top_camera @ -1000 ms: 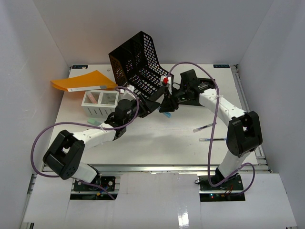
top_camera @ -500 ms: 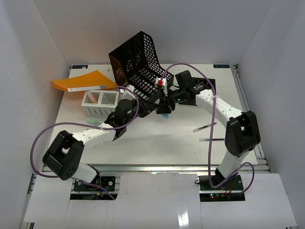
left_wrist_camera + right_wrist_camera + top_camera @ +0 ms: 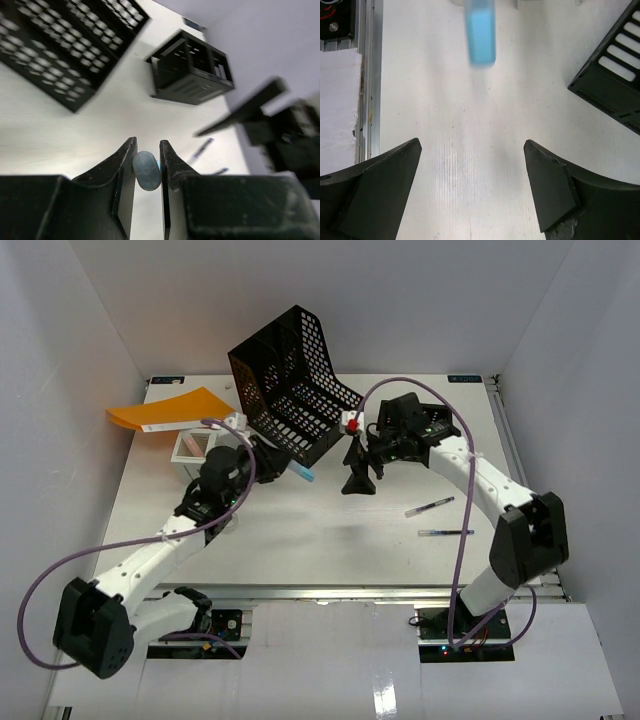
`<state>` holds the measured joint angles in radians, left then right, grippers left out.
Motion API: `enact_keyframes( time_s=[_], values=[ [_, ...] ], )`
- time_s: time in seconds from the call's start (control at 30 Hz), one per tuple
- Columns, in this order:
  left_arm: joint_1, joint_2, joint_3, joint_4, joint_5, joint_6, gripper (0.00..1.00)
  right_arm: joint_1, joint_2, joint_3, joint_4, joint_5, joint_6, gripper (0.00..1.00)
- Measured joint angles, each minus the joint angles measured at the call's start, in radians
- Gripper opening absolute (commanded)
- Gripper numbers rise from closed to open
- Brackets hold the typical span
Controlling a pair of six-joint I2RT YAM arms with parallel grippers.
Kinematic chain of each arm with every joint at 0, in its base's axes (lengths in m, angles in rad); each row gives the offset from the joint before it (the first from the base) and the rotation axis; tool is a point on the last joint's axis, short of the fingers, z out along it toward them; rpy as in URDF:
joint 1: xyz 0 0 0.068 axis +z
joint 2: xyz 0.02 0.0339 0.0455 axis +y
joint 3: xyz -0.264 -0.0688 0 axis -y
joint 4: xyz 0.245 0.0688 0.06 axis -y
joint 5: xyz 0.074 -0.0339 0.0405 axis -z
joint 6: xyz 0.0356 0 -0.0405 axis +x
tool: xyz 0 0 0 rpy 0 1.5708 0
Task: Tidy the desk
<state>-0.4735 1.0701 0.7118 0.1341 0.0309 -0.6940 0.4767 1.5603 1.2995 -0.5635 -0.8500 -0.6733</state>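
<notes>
My left gripper [image 3: 288,466] [image 3: 147,150] is shut on a light blue marker [image 3: 304,474] [image 3: 146,171], held above the white desk [image 3: 330,540] just in front of the black mesh tray [image 3: 290,385]. The marker's rounded end shows between the fingers in the left wrist view. My right gripper [image 3: 357,478] [image 3: 472,145] hangs open over bare desk, a short way right of the marker. In the right wrist view the marker [image 3: 480,32] is a blurred blue bar beyond the open fingers.
An orange folder [image 3: 170,408] lies at the back left, with a white organizer [image 3: 195,443] beside it. Two pens [image 3: 430,506] [image 3: 446,533] lie at the right. A small black mesh box [image 3: 192,72] stands behind the right arm.
The right gripper opened and let go of the blue marker. The left gripper shut on it and drew back left with it; the right arm backed off to the right.
</notes>
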Motion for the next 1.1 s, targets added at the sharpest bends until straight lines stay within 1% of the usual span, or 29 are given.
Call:
enact_keyframes(
  time_s=[0.07,0.2,0.33,0.43,0.57,0.73,0.9,1.1],
  values=[
    [0.088,-0.037,0.029,-0.089,0.004,0.067,0.07,-0.031,-0.068,-0.047,-0.005,-0.024,-0.03,0.9],
    [0.243,-0.041,0.122,-0.236,-0.008,0.188,0.07,-0.063,-0.135,-0.132,-0.008,-0.064,-0.084,0.9],
    [0.355,-0.001,0.2,-0.304,-0.028,0.269,0.08,-0.071,-0.138,-0.174,-0.017,-0.097,-0.112,0.9],
    [0.414,0.067,0.266,-0.327,-0.067,0.323,0.09,-0.075,-0.143,-0.187,-0.015,-0.122,-0.126,0.9],
    [0.457,0.166,0.334,-0.336,-0.118,0.397,0.1,-0.077,-0.151,-0.198,-0.015,-0.145,-0.139,0.9],
    [0.5,0.259,0.375,-0.327,-0.135,0.457,0.1,-0.078,-0.157,-0.204,-0.014,-0.157,-0.149,0.9],
    [0.527,0.309,0.426,-0.335,-0.154,0.497,0.1,-0.078,-0.159,-0.212,-0.013,-0.168,-0.153,0.9],
    [0.532,0.316,0.432,-0.336,-0.161,0.529,0.13,-0.078,-0.159,-0.217,-0.013,-0.177,-0.155,0.9]
  ],
)
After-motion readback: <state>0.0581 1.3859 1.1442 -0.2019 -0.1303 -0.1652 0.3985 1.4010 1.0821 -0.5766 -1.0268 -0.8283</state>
